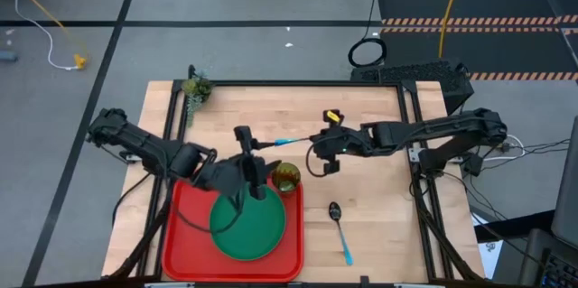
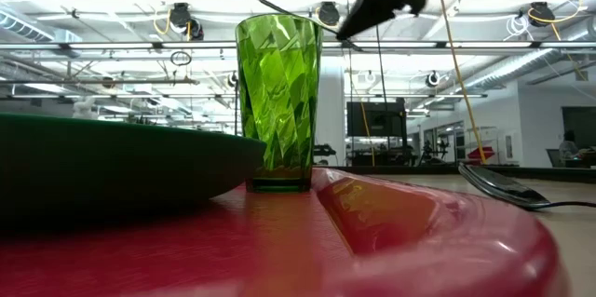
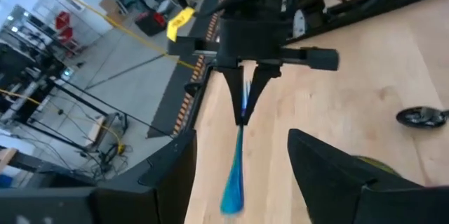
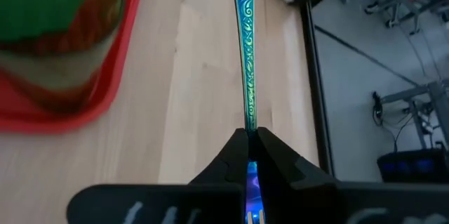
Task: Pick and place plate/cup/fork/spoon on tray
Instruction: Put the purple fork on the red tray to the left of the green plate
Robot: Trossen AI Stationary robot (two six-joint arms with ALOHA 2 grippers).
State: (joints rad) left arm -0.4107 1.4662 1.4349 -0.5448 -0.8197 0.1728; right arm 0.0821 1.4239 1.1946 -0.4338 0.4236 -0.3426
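My right gripper (image 1: 316, 141) is shut on the fork (image 1: 287, 141) above the table, beyond the tray's far right corner. The fork's light-blue handle (image 4: 245, 55) points at my left gripper (image 1: 260, 151). My left gripper is open. Its two fingers (image 3: 161, 182) stand on either side of the handle's free end (image 3: 231, 192) without touching it. The dark-green plate (image 1: 248, 220) lies on the red tray (image 1: 181, 234). The olive-green cup (image 1: 287, 177) stands upright in the tray's far right corner. The spoon (image 1: 340, 229) lies on the table right of the tray. My right gripper pinches the fork's light-blue handle (image 4: 247, 122) between its two fingers. The fingers slant down from the table's right side and lie along the fork. The fork is lifted clear and about level, its free handle end toward the table's left. Its tines show between the fingers.
A small leafy plant sprig (image 1: 196, 88) lies at the table's far left corner. Bare wood shows between the tray and the table's far edge, and around the spoon on the right. The cup stands just below and beside my left gripper.
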